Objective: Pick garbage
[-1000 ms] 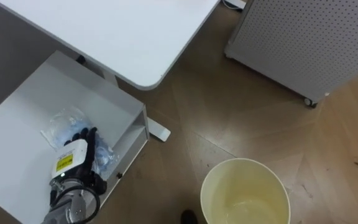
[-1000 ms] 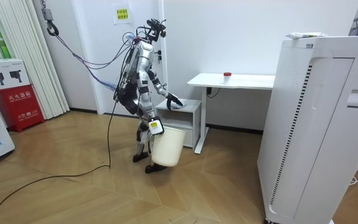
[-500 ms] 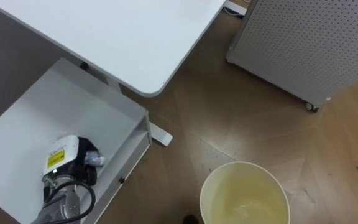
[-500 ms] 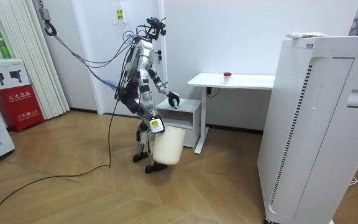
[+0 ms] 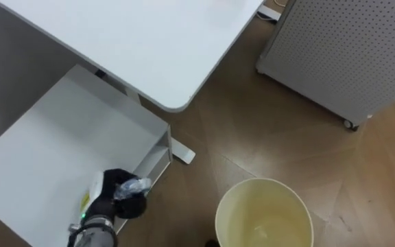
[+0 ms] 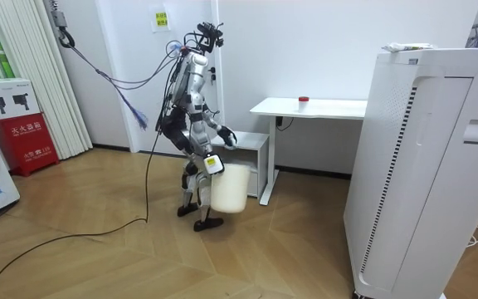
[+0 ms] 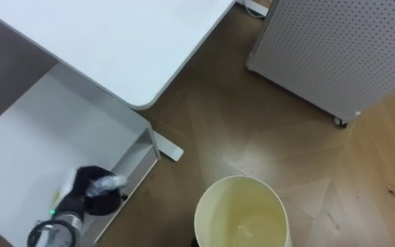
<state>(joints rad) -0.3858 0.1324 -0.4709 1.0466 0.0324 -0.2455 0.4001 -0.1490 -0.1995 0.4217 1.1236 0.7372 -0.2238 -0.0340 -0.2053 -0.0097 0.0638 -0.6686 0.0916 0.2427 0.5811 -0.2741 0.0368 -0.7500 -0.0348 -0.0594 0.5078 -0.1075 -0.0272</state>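
— At the near end of the cabinet's [image 5: 60, 137] right edge, what is the left hand [image 5: 110, 204] doing?

— Its dark fingers are curled round a crumpled clear plastic wrapper [image 5: 134, 186], which sticks out of the fist on the side towards the floor [image 5: 252, 130]. The hand is just over the white top, right at its rim.

— And the bucket [image 5: 262, 181]?

— Cream-coloured, mouth up, to the right of that hand and apart from the cabinet, over the wooden floor.

— Who holds it?

— In the room view it hangs at the robot's thigh, with the right hand [image 6: 213, 164] at its rim. I cannot tell how those fingers are set.

— Where does the robot stand?

— Upright beside the low cabinet, which sits under one end of a white desk [image 5: 149, 41]. A white perforated panel [image 5: 348, 48] on wheels stands on the floor past the desk's rounded corner.
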